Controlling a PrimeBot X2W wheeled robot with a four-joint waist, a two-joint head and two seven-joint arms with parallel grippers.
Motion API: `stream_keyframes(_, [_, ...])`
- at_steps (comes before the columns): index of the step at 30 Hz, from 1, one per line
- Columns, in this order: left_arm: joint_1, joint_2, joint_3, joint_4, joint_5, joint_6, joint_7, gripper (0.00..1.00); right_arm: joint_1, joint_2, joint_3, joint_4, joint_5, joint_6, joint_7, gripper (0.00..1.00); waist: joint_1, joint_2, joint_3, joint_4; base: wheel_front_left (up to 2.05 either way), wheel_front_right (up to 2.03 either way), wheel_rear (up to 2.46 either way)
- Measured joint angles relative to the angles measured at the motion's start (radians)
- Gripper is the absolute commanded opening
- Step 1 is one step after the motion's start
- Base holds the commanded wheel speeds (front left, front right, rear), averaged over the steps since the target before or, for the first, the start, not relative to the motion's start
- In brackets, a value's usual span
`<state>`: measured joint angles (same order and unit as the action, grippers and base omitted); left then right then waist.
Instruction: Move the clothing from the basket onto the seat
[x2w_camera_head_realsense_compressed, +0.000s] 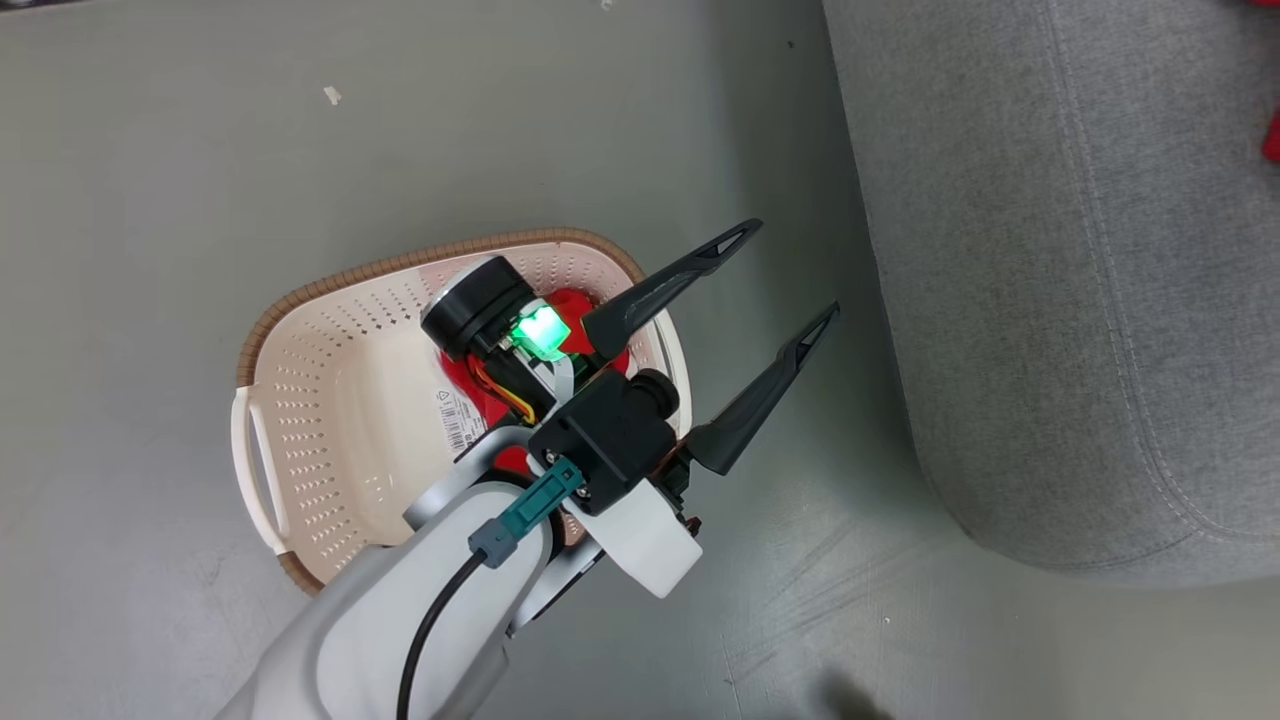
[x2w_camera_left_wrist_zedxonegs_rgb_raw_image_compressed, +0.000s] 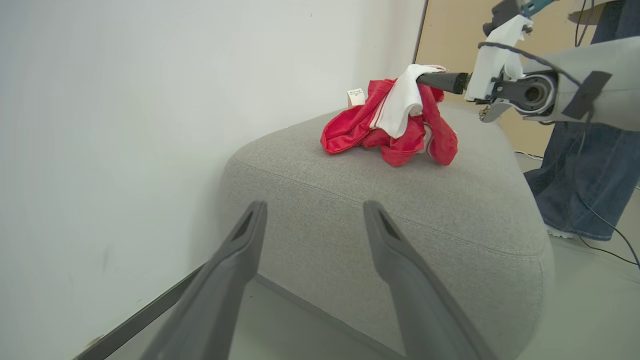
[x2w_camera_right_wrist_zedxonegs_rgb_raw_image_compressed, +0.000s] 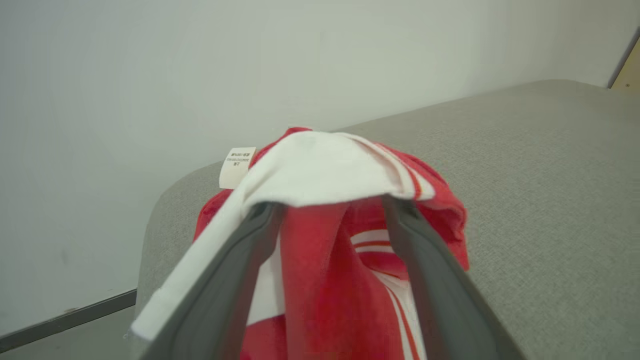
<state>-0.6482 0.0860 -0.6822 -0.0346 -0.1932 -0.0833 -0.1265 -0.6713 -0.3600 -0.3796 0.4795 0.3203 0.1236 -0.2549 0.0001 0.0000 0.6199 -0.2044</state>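
Your left pincer (x2w_camera_head_realsense_compressed: 790, 270) hung wide and empty above the basket (x2w_camera_head_realsense_compressed: 330, 282), where a red garment (x2w_camera_head_realsense_compressed: 458, 378) lay, while on the seat (x2w_camera_head_realsense_compressed: 1050, 300) your right pincer (x2w_camera_right_wrist_zedxonegs_rgb_raw_image_compressed: 330, 210) stood spread with soft, light clothing (x2w_camera_left_wrist_zedxonegs_rgb_raw_image_compressed: 345, 135) draped across its tips, limp stuff you could likely pinch at any bunched fold.

The basket (x2w_camera_head_realsense_compressed: 330, 400) on the floor (x2w_camera_head_realsense_compressed: 150, 200) and an edge of the seat (x2w_camera_head_realsense_compressed: 1050, 300) were viewed steeply from above by the head camera. From low beside that seat, the left wrist camera was aimed across its top at the clothing (x2w_camera_left_wrist_zedxonegs_rgb_raw_image_compressed: 360, 130), which was seen close up along the right tool (x2w_camera_right_wrist_zedxonegs_rgb_raw_image_compressed: 330, 205) by the right wrist camera.
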Motion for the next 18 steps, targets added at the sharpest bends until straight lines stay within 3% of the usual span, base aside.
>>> stream_keyframes(12, [-0.001, 0.018, 0.016, 0.047, -0.020, -0.008, -0.023, 1.00, 0.145, 0.053, -0.004, -0.092, 0.010, 0.000, 0.000, 1.00, 0.0000, 0.0000, -0.033, -0.041, 0.00, 0.00, 0.00])
stream_keyframes(18, [0.004, 0.038, 0.066, 0.068, -0.036, -0.002, -0.052, 1.00, 0.198, 0.101, 0.068, -0.141, 0.010, 0.000, 0.000, 1.00, 0.0000, 0.0000, -0.063, -0.063, 0.00, 0.00, 0.00])
